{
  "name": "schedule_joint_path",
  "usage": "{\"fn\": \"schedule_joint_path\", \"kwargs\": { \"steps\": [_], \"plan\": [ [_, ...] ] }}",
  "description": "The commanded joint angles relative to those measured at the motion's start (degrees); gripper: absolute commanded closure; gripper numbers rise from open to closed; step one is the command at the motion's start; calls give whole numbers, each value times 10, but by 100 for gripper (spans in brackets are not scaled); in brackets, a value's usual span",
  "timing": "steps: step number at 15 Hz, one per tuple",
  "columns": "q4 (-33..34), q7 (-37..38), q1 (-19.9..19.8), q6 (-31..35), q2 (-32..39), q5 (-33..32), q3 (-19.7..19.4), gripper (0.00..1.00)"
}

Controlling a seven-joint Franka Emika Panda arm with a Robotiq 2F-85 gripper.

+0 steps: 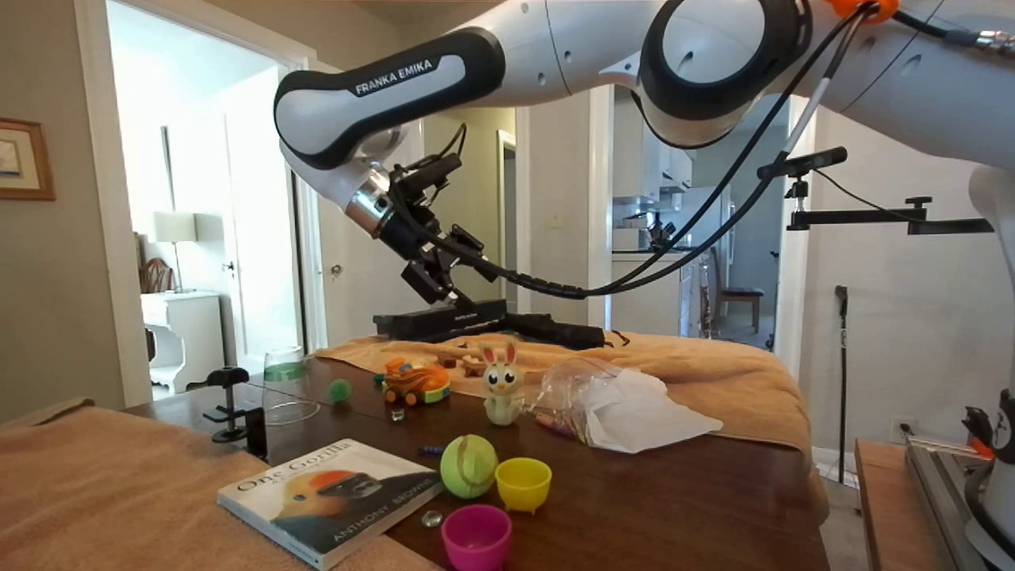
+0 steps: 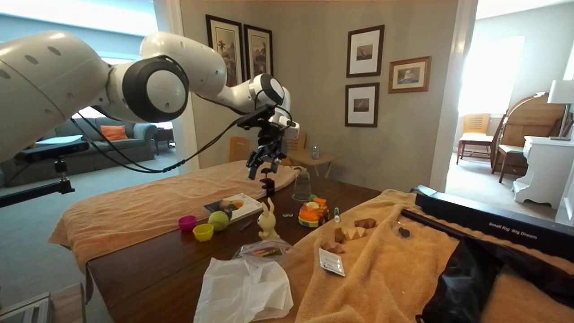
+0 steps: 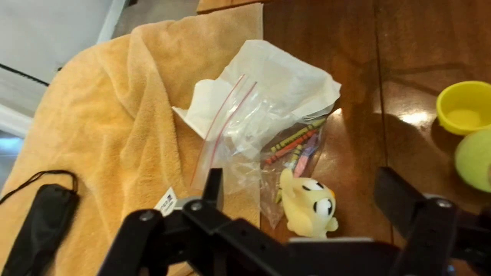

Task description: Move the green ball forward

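The green ball, a lime sphere with pale seam lines, rests on the dark wooden table. Next to it stand a yellow cup and a magenta cup; the ball shows in both exterior views. At the right edge of the wrist view the ball is partly cut off, just below the yellow cup. My gripper hangs in the air well above the table, away from the ball. In the wrist view its fingers stand wide apart, open, with nothing held; the pale rabbit toy far below shows through the gap.
A book lies beside the ball. The rabbit toy, an orange toy vehicle, a bag of crayons and white paper share the table. A clear glass and a black clamp stand at the far end.
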Motion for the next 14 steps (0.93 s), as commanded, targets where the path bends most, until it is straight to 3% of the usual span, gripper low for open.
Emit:
{"fn": "schedule_joint_path", "kwargs": {
  "steps": [1, 2, 3, 4, 10, 11, 12, 14],
  "plan": [
    [35, -49, 35, 24, 25, -92, -27, 0],
    [33, -58, 42, 37, 26, -116, -33, 0],
    [67, 30, 37, -17, 43, -74, -40, 0],
    [62, 32, 8, 21, 30, -15, -5, 0],
    [72, 116, -13, 77, 9, 91, 19, 0],
    [69, 151, 19, 46, 10, 39, -18, 0],
    [60, 69, 31, 87, 4, -6, -19, 0],
    [57, 82, 33, 149, 3, -16, -16, 0]
  ]
}}
